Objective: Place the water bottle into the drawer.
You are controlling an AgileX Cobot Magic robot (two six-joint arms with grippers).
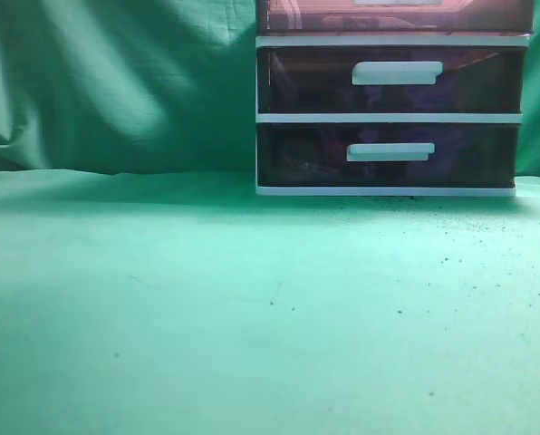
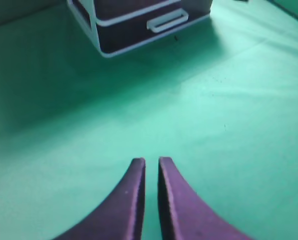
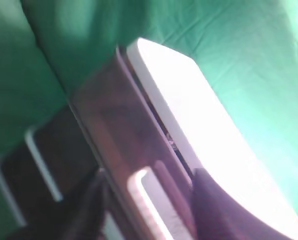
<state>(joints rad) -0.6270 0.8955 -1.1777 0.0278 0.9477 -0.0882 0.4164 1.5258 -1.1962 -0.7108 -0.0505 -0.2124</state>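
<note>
At the back of the green worktop (image 1: 207,308) stands the pinkish-red drawer (image 3: 119,145); right fingers (image 3: 214,210) are apart astride its white handle (image 3: 149,200). Left fingers (image 2: 131,200) hover nearly together.

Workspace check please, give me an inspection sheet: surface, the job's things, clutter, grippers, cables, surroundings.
Surface: green cloth with small dark specks.
Job's things: drawer unit at the back right; top drawer pinkish, its handle white; water bottle not seen in any view.
Clutter: nothing seen.
Grippers: left gripper low over bare cloth, jaws nearly together, holding nothing; right gripper at the top drawer's handle, a finger on either side, view blurred, so contact cannot be told.
Cables: nothing seen.
Surroundings: green cloth backdrop behind the unit.
</note>
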